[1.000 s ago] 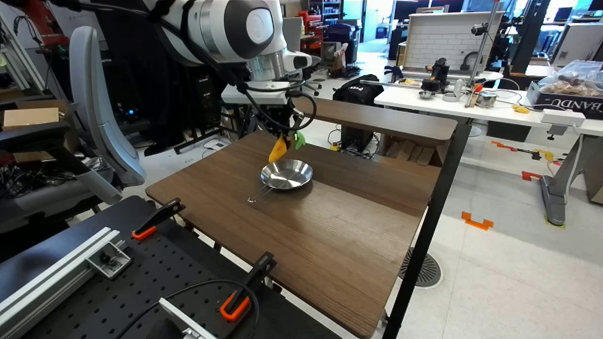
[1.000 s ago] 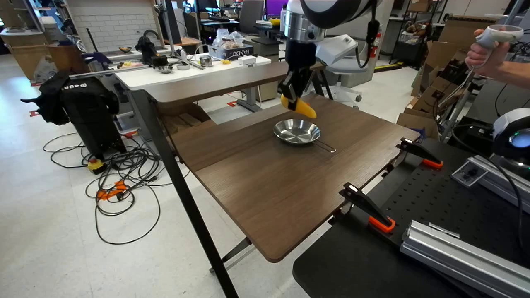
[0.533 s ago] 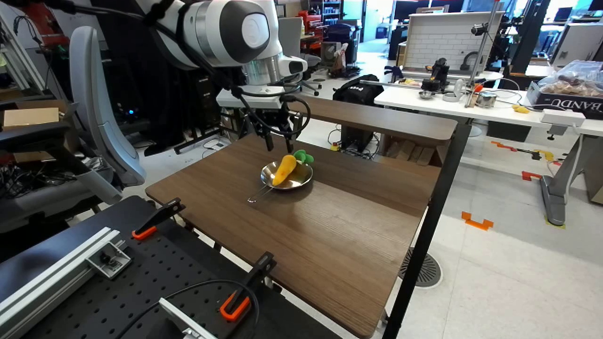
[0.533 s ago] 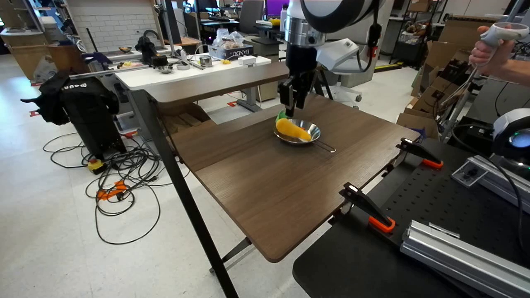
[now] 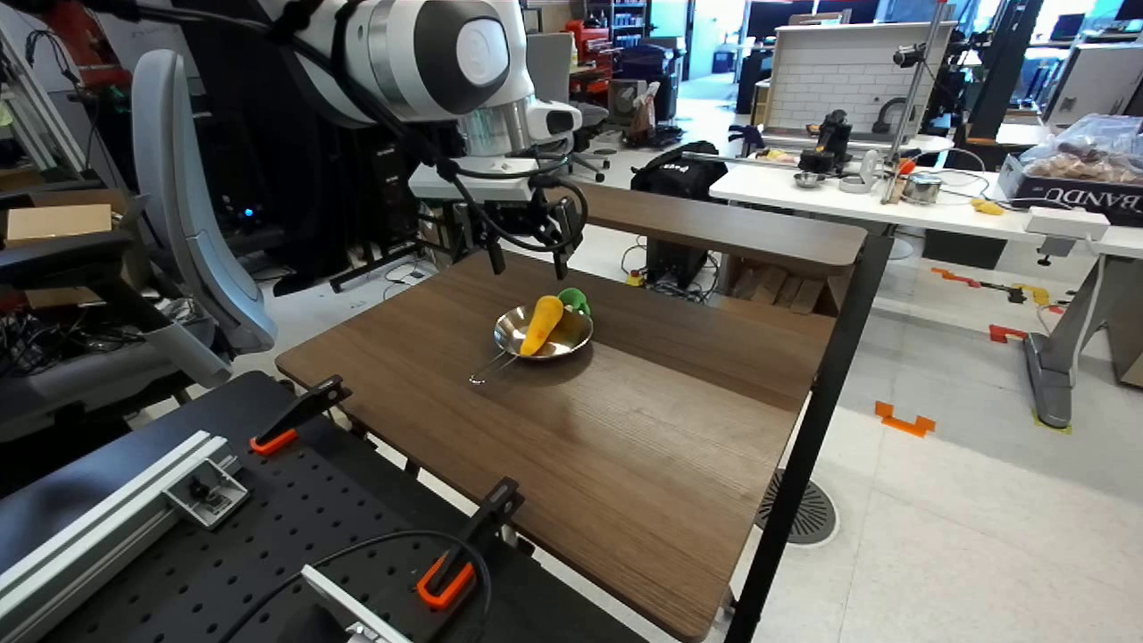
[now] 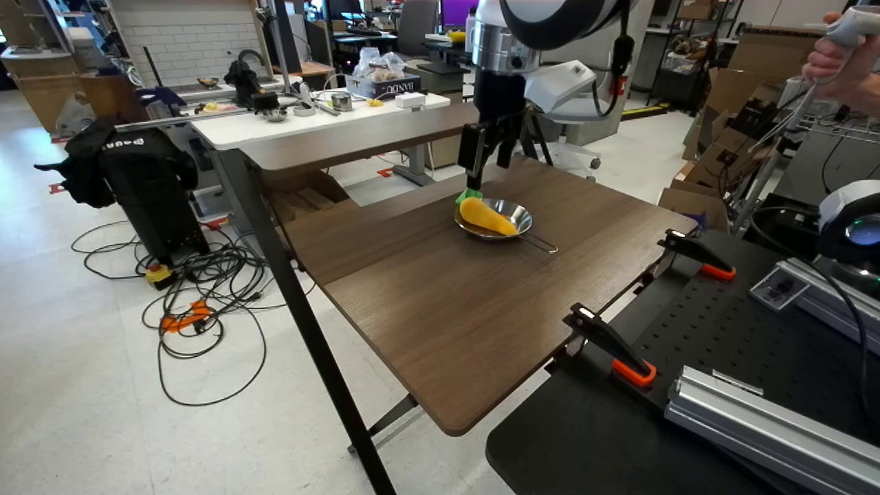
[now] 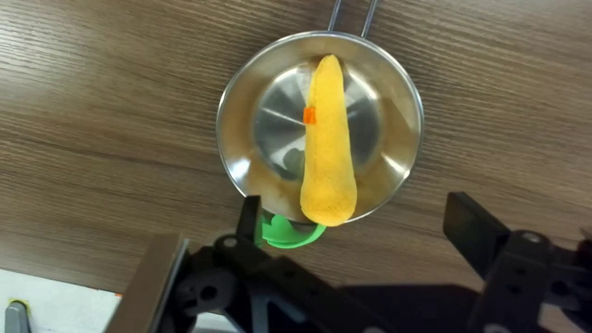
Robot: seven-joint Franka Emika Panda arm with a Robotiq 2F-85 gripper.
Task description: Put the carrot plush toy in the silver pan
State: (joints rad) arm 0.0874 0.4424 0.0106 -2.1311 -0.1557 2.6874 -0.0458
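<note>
The carrot plush toy [image 7: 329, 157] lies in the silver pan [image 7: 238, 120], its narrow tip toward the handle side. Its wide end rests over the rim opposite, and the green leafy tuft hangs outside the pan. In both exterior views the yellow-orange carrot [image 5: 541, 327] [image 6: 486, 216] sits across the pan [image 5: 571, 336] [image 6: 520, 214] on the table. Above it, apart from the toy, my gripper [image 5: 529, 269] [image 6: 489, 177] [image 7: 355, 208] stands wide open with nothing held. In the wrist view one of its fingers [image 7: 250, 219] hides part of the tuft.
The pan stands on a brown wooden table [image 5: 643, 455], with a raised shelf [image 5: 714, 223] along its back. Two black clamps with orange handles [image 5: 446, 580] [image 6: 634, 372] grip the near edge by a black perforated board [image 6: 687, 330]. A dark table post [image 5: 813, 429] rises at a corner.
A second ago the gripper held the carrot above the pan. It has let go, the carrot has dropped into the pan, and the fingers have spread wide. The pan has stayed put.
</note>
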